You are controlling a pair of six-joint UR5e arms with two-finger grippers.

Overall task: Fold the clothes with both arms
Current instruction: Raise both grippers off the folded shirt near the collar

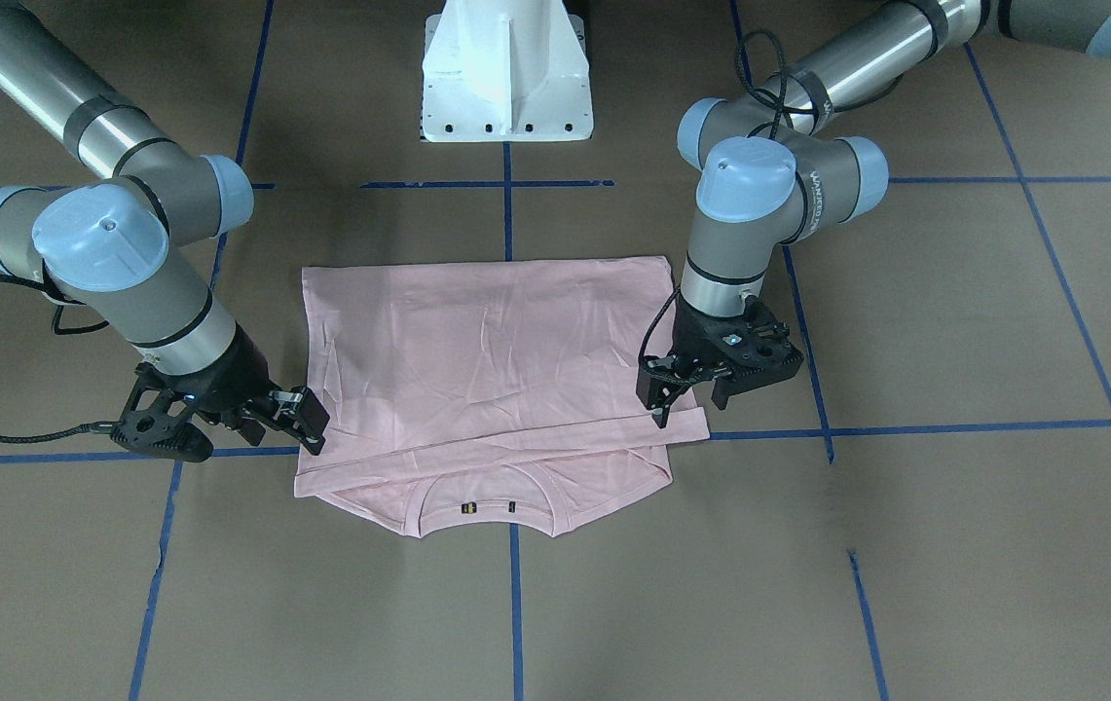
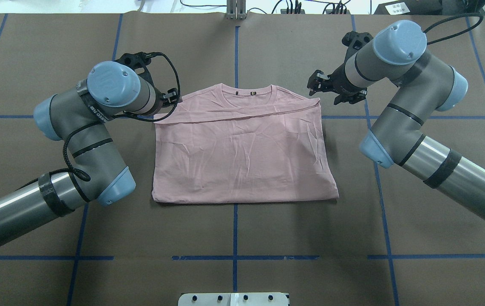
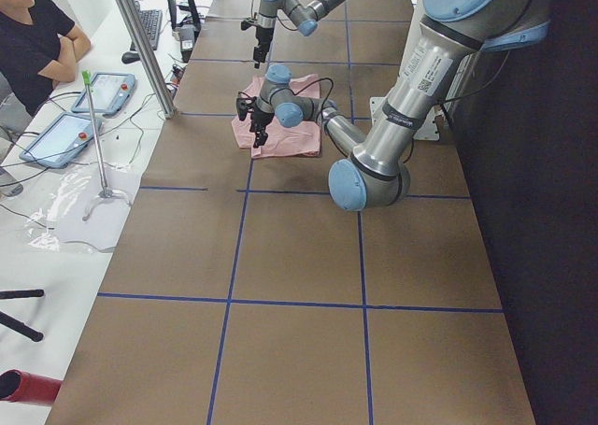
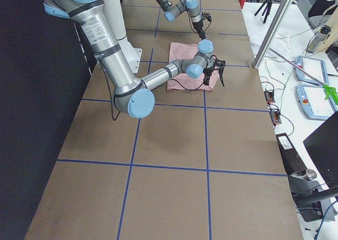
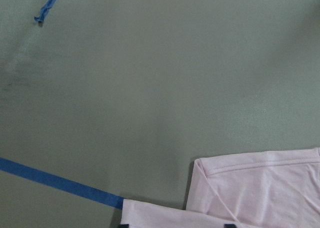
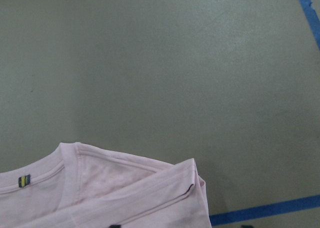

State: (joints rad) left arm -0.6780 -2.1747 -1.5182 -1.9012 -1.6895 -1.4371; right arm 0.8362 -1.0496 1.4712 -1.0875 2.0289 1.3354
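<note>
Brown table (image 2: 310, 229) crossed by blue tape lines (image 2: 234, 229), a folded pink T-shirt (image 2: 242, 157) lying flat near its middle

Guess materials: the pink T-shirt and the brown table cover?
T-shirt: thin matte knit, probably cotton jersey; soft creases, limp folded edges.
Table cover: matte brown sheet, maybe kraft paper or a mat; flat, no sheen, blue tape lines stuck on.

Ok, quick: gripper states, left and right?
Left gripper: open, holding nothing, fingertips above the T-shirt's edge.
Right gripper: open, holding nothing.
</note>
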